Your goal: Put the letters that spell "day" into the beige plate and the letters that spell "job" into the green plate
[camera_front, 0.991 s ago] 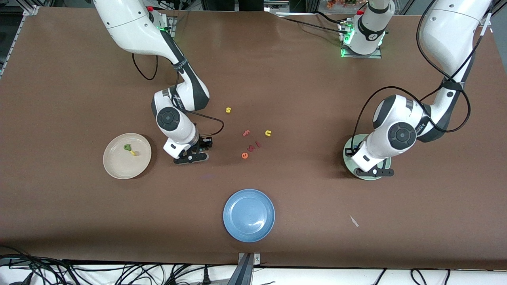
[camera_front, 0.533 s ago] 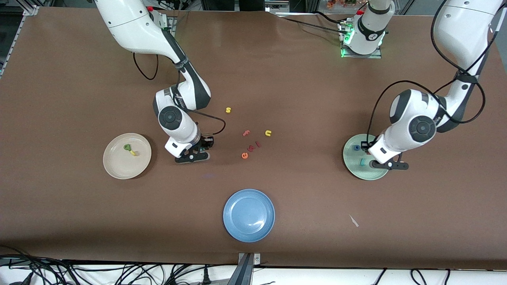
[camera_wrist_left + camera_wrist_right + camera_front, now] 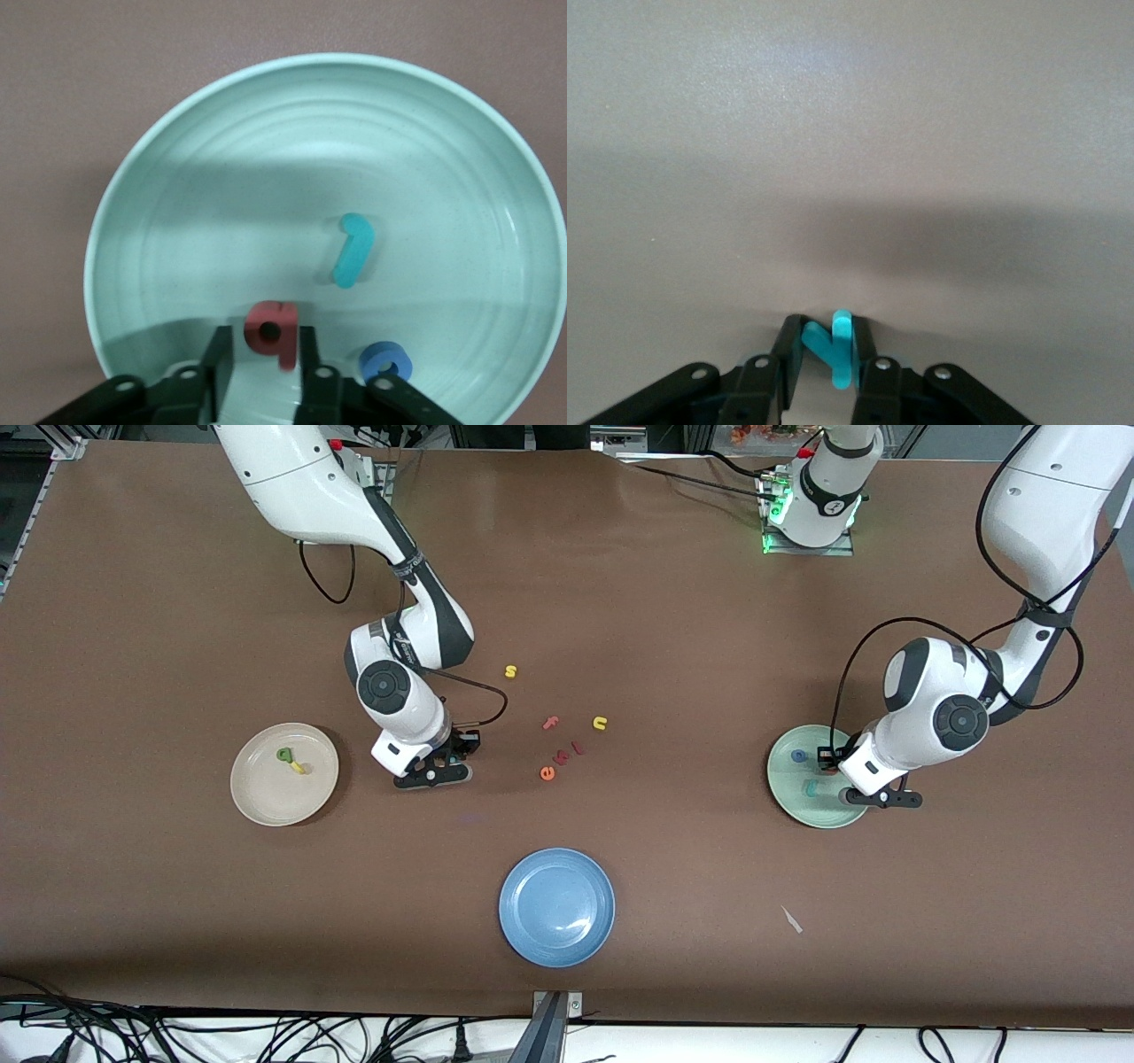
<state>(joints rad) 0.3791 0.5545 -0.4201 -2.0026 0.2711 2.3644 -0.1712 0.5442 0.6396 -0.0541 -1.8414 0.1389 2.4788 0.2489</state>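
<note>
While the right gripper [image 3: 829, 354] sits low on the brown surface [image 3: 620, 602] between the beige plate [image 3: 266, 797] and the loose letters, its jaws are closed on the teal y [image 3: 836, 347] — the letter stands pinched between the fingers with its stem running along them. That plate lies just beside it, toward the right arm's end of the surface, and already carries the green a [image 3: 283, 755] and yellow d [image 3: 298, 767] touching one another. So the y only needs lifting and carrying a short way sideways over the rim; the right arm is plainly the nearer one for that.

At the left arm's end, the left gripper [image 3: 262, 365] hangs over the green plate [image 3: 177, 177], jaws parted to either side of the red b [image 3: 272, 331]. Whether the b is lying in the dish or touching a finger I cannot tell. The light blue j [image 3: 353, 250] and dark blue o [image 3: 386, 362] lie in the same plate, near it.

Leftover letters — a yellow s [image 3: 510, 671], yellow u [image 3: 600, 724] and some reddish ones — lie mid-surface, with a blue plate [image 3: 556, 906] nearer the camera.
</note>
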